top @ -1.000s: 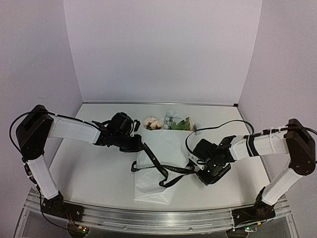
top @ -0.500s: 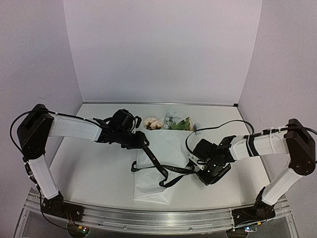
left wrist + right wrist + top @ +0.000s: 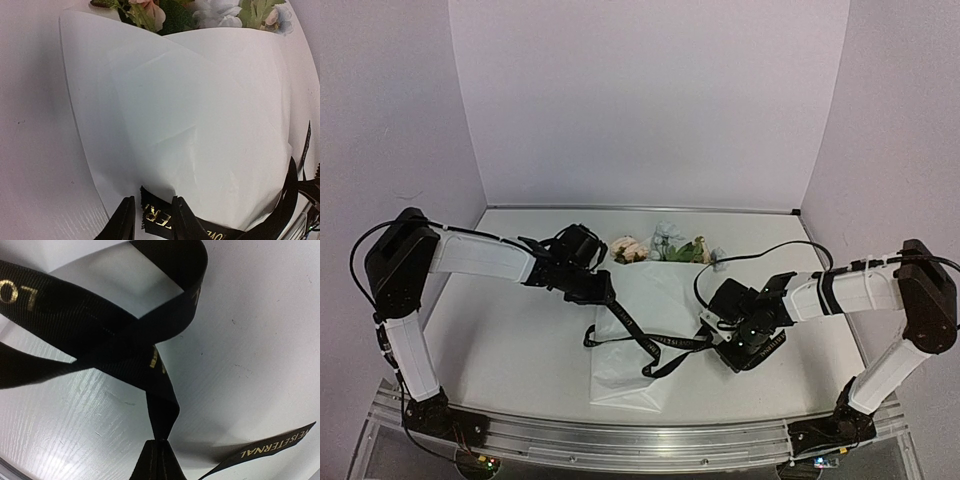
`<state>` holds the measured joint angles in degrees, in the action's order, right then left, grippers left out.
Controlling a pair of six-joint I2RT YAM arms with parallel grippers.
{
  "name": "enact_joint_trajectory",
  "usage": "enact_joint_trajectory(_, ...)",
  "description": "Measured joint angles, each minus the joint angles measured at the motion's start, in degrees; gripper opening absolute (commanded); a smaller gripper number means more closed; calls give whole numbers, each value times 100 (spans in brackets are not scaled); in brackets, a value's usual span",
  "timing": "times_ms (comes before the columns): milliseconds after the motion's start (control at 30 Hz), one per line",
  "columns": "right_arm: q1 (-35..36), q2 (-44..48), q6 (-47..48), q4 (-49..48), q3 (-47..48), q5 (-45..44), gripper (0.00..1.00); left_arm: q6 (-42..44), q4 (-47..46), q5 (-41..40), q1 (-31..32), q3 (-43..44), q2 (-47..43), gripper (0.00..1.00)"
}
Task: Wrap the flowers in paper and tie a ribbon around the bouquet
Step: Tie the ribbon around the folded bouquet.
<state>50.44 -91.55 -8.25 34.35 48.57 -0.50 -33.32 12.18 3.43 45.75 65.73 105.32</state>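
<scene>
The ribbon (image 3: 100, 335) is black woven cloth, matt, with gold lettering. The paper (image 3: 200, 125) looks smooth and thin, faintly creased, with a soft sheen. The counter (image 3: 75, 425) is plain white with a slight gloss. The flowers (image 3: 150, 12) look like cloth.

This is a robotics lab test cell, set up as a bare staged bench. A plain white table (image 3: 510, 340) is boxed in by blank pale panels: a back panel (image 3: 650, 100) on the far side, a left side panel (image 3: 380, 120) and a right side panel (image 3: 905, 120). Along the near edge runs an aluminium rail (image 3: 620, 440), with two white-and-black robot arms bolted to it, the left arm (image 3: 470, 258) and the right arm (image 3: 850, 290). Loose black cables (image 3: 765, 248) loop off the arms, and small indicator lights (image 3: 490, 463) glow beside the bases.
</scene>
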Motion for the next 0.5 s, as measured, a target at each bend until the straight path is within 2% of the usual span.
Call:
enact_joint_trajectory(200, -5, 0, 0, 3, 8, 6, 0, 30, -6, -20, 29, 5, 0, 1)
enact_joint_trajectory(500, -30, 0, -24, 2, 8, -1, 0, -46, -17, -403, -9, -121, -220, 0)
